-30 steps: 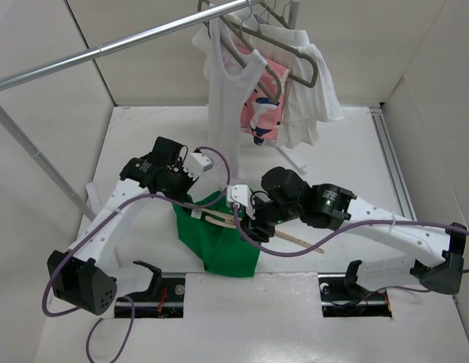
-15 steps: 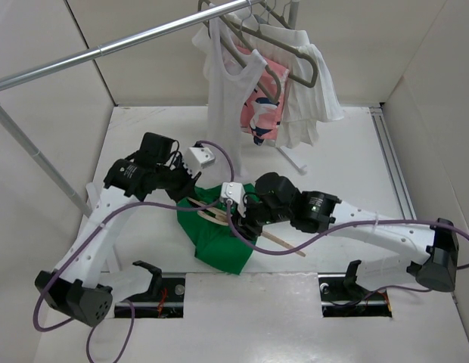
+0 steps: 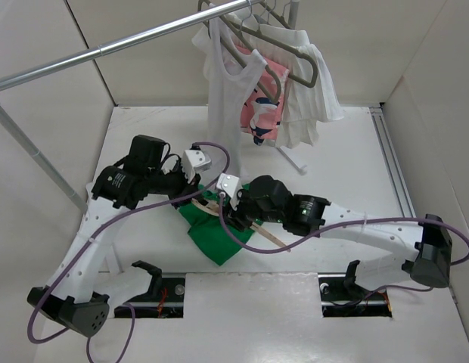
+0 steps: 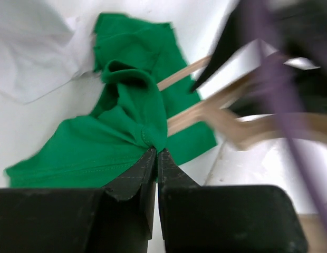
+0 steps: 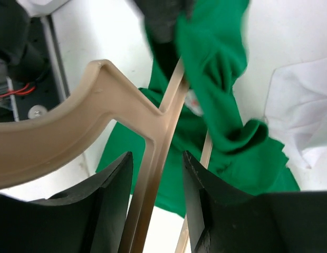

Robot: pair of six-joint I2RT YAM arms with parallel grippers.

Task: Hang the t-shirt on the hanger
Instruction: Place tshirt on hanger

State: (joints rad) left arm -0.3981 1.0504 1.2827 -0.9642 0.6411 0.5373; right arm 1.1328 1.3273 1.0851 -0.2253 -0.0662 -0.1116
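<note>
The green t-shirt (image 3: 212, 236) lies bunched on the white table between the two arms. My left gripper (image 3: 194, 197) is shut on a fold of the t-shirt (image 4: 126, 121), with cloth pinched at its tips (image 4: 156, 151). The beige hanger (image 3: 271, 237) lies across the shirt, its one arm sticking out to the right. My right gripper (image 3: 230, 216) holds the hanger (image 5: 100, 100) near its hook junction, and the bar runs between its fingers (image 5: 116, 200). Part of the hanger lies under green cloth (image 5: 216, 63).
A metal clothes rail (image 3: 106, 49) crosses the back. From it hang a white tank top (image 3: 227, 83), a pink patterned garment (image 3: 261, 113) and grey-brown hangers (image 3: 295, 60). The tank top's hem (image 4: 31, 58) hangs close to the t-shirt. Purple cables loop off both arms.
The right gripper has moved left and a little toward the back. The t-shirt has been dragged left and bunched tighter, and the hanger has travelled with the right gripper.
</note>
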